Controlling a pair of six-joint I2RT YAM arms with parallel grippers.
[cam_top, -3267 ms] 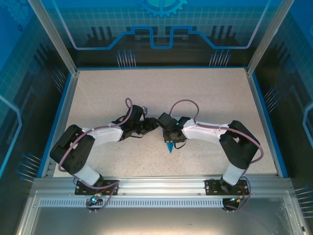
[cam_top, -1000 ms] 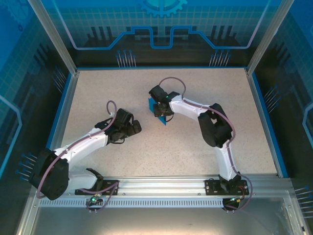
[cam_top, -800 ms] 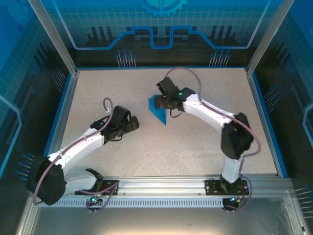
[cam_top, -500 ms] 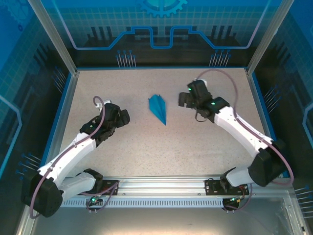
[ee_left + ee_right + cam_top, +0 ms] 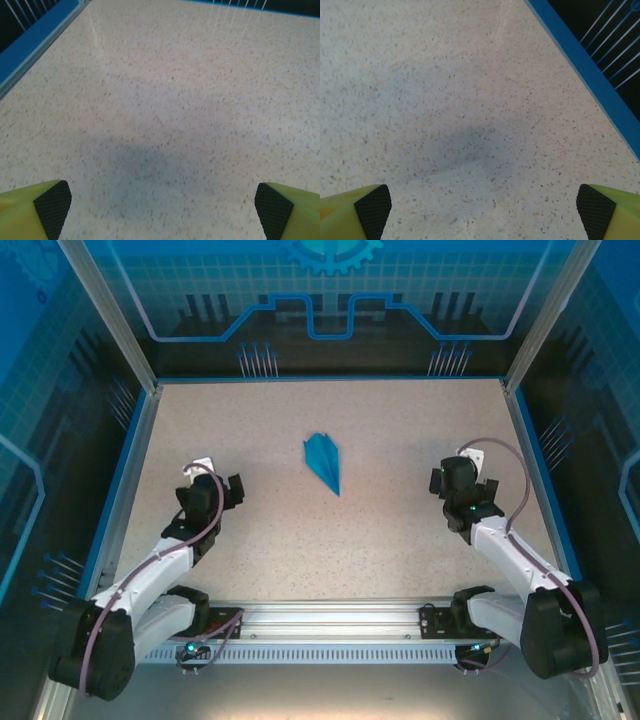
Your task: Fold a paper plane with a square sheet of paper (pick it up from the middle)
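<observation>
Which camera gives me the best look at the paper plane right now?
Top external: the whole paper plane lies mid-table, point toward the arms, nothing covering it. Both wrist cameras face speckled tabletop between their own open fingers instead.

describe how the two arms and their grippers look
The left arm and right arm have white link shells with bulky black joints, and a mauve cable loops along each. The left gripper and right gripper have yellow-green fingers faced with black textured pads.
</observation>
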